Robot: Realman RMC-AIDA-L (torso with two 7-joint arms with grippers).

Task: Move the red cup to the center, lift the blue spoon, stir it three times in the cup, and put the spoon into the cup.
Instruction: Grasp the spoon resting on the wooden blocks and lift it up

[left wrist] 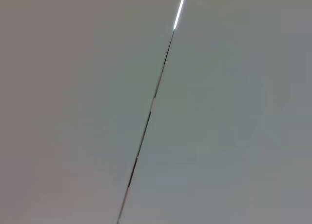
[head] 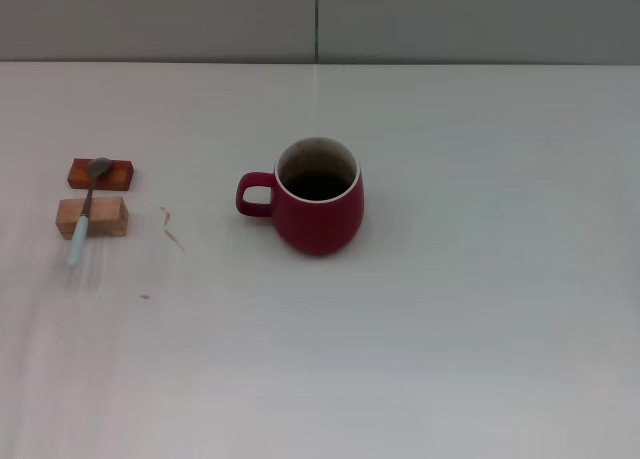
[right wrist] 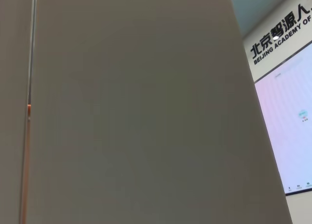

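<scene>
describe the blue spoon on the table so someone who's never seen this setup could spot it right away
On the white table, look to the robot's left of the red cup for two small wooden blocks. The blue spoon lies across them: slim, grey metal bowl, light blue handle.

spoon (head: 84, 211) across two blocks (head: 92, 217), cup (head: 317, 195) right

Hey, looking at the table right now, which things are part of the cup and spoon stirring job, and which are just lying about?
Part of the job:
- red cup, upright, handle toward the robot's left
- blue spoon, lying across the two blocks

Just lying about:
- darker wooden block, under the spoon's bowl
- paler wooden block, under its handle
- small reddish marks on the tabletop

Neither gripper is in view.
</scene>
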